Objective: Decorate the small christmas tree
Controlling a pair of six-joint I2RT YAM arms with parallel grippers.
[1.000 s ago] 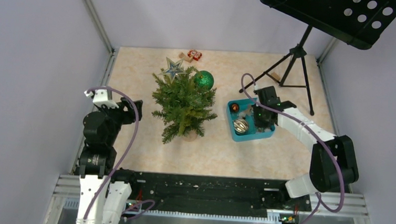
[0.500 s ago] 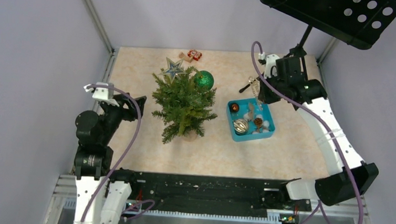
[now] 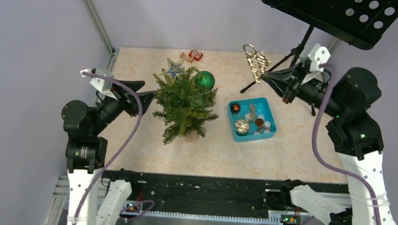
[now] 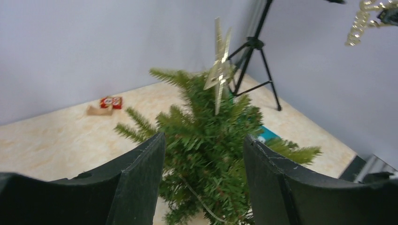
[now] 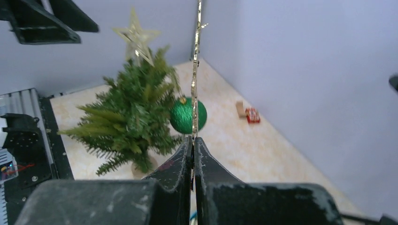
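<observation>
The small christmas tree (image 3: 185,105) stands mid-table with a star (image 3: 174,67) on top and a green ball (image 3: 205,80) hanging on its right side. High over the table's back right, my right gripper (image 3: 266,75) is shut on a flat gold ornament (image 3: 254,58). That ornament (image 5: 195,70) shows edge-on in the right wrist view, pointing at the tree (image 5: 131,115) and the ball (image 5: 187,116). Left of the tree my left gripper (image 3: 149,88) is open and holds nothing. Its wrist view frames the tree (image 4: 206,136) between the fingers (image 4: 141,178).
A blue tray (image 3: 231,116) with several small ornaments sits right of the tree. A black music stand's tripod (image 3: 293,63) stands at the back right, its desk overhead. Small red boxes (image 3: 195,54) lie by the back wall.
My right arm has risen out of the blue tray to the back right with the gold ornament in its jaws. The left gripper has swung toward the tree and narrowed a little.
</observation>
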